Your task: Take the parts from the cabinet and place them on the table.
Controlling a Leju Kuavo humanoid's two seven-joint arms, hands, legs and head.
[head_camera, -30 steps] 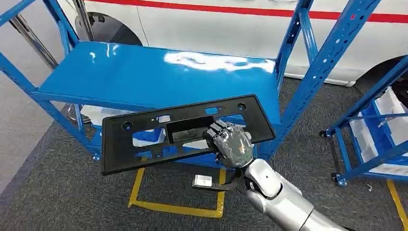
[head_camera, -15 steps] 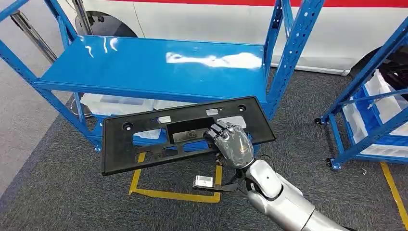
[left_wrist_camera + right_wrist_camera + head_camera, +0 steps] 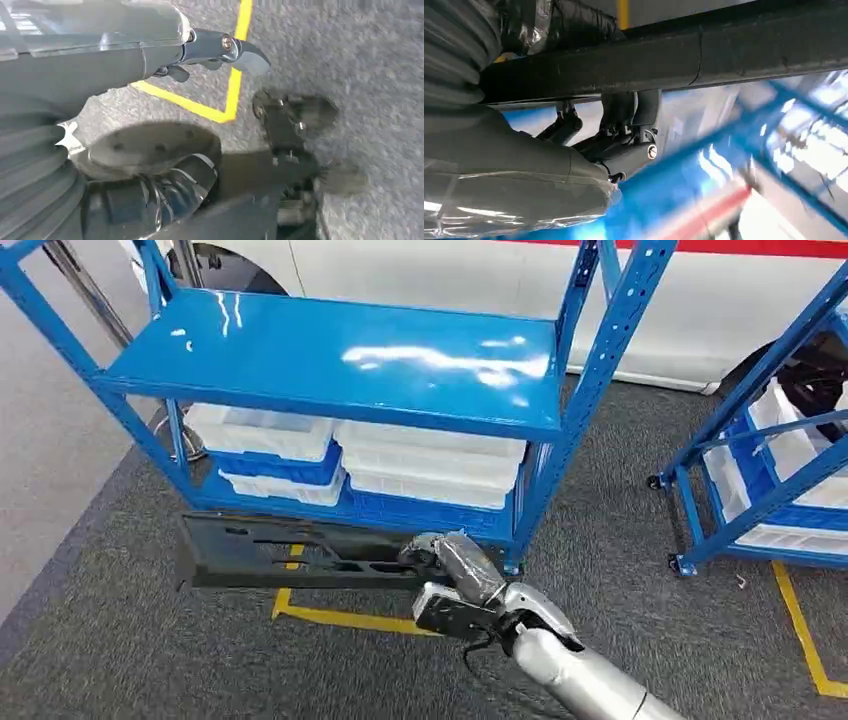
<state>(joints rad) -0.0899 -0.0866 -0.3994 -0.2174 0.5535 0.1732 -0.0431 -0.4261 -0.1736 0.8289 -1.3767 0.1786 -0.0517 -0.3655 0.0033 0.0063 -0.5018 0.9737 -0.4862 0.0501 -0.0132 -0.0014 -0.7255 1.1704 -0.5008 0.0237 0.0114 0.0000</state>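
While the silver right arm reaches in from the lower right of the head view, its right hand (image 3: 452, 562) grips one end of a long black plastic panel (image 3: 290, 552), fingers wrapped over the panel's edge. In the right wrist view the right hand (image 3: 624, 135) has its dark fingers (image 3: 629, 112) hooked onto the underside of the panel (image 3: 704, 55), which runs as a dark bar across the picture. The panel is seen nearly edge-on, lying almost flat in the air above the grey carpet (image 3: 120, 660), in front of the bottom front edge of the blue shelving rack (image 3: 340, 360). It is matte black, with slots along its length. White bins (image 3: 430, 465) sit on the rack's lower shelf. The left hand (image 3: 150, 195) hangs over the carpet near a yellow floor line (image 3: 235, 75); its fingers curl inward with nothing in them.
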